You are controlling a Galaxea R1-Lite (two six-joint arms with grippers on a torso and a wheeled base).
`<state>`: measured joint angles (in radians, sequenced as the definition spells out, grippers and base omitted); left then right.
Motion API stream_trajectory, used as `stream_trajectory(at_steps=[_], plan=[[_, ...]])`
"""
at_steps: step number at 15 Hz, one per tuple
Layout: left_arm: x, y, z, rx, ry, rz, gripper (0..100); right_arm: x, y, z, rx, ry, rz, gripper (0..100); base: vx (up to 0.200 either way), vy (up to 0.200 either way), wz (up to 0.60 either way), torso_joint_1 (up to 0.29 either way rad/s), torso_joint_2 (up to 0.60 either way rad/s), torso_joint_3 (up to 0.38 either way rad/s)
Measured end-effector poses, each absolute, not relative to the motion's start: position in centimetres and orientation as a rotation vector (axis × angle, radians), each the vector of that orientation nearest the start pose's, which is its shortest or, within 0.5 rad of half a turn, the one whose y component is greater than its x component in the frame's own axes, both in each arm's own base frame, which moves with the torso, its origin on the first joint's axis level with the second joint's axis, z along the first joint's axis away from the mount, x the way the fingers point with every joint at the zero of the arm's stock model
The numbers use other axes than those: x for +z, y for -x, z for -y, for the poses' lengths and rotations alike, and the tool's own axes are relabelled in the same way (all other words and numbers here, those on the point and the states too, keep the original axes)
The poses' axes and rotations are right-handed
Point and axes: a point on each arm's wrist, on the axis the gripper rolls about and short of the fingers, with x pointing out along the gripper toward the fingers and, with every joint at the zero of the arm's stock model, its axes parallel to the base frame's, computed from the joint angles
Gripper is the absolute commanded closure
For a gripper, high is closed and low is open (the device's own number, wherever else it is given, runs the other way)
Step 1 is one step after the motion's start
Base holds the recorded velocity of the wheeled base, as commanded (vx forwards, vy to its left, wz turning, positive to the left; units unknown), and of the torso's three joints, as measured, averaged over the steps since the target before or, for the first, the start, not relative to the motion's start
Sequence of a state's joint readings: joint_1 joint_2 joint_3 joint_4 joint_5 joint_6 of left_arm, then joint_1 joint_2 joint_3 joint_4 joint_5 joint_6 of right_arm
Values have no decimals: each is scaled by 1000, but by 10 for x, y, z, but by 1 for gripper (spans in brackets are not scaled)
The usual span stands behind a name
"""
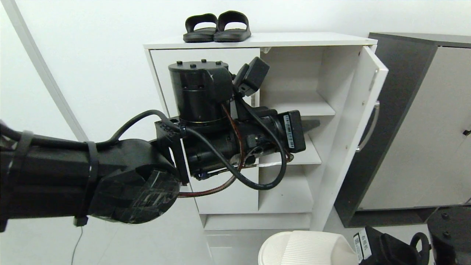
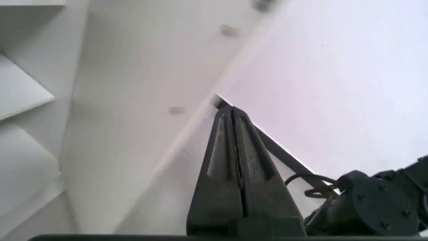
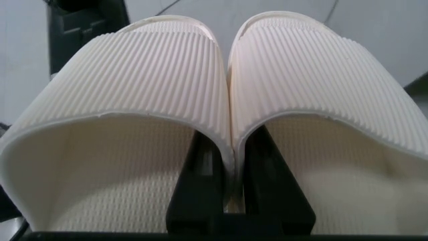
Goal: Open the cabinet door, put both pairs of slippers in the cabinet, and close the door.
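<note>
**door open, white slippers in the right hand**

the left hand is shut tight. its two fingers are pressed flat together and nothing is between them. it is held out level in front of the white cabinet, and its tip points at the open side. the door is wide open, swung out just past the tip of this hand. i cannot tell if the tip touches the door. the hand is level with the gap between two shelves, with one shelf a bit above it and one a bit below it.

the black slippers sit on top of the cabinet, high above the left hand. they lie side by side and touch each other.

the right hand is closed on the white slippers. its fingers pinch the two inner sides where the slippers meet, so both are held as one pair. the slippers sit side by side right over this hand, with the ribbed straps on top. the pair is low down, under the open door and well below the left hand. it is outside the cabinet.

a grey cupboard stands behind the open door, on the far side of it from the left hand.
</note>
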<state>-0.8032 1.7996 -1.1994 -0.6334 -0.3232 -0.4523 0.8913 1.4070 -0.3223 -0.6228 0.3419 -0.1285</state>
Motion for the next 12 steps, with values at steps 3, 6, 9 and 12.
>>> stream_trajectory(at_steps=[3, 6, 9, 12], plan=[[260, -242, 259, -1110, 411, -215, 100, 132, -114, -153, 1243, 243, -395, 100, 0, 0, 0, 0, 0, 0], [266, -244, 250, -1096, 395, -154, 100, 133, -116, -155, 1230, 239, -391, 100, 0, 0, 0, 0, 0, 0], [275, -249, 222, -1026, 371, -101, 100, 141, -137, -163, 1055, 216, -383, 100, 0, 0, 0, 0, 0, 0], [292, -239, 172, -879, 345, -41, 100, 153, -167, -183, 742, 136, -369, 100, 0, 0, 0, 0, 0, 0]])
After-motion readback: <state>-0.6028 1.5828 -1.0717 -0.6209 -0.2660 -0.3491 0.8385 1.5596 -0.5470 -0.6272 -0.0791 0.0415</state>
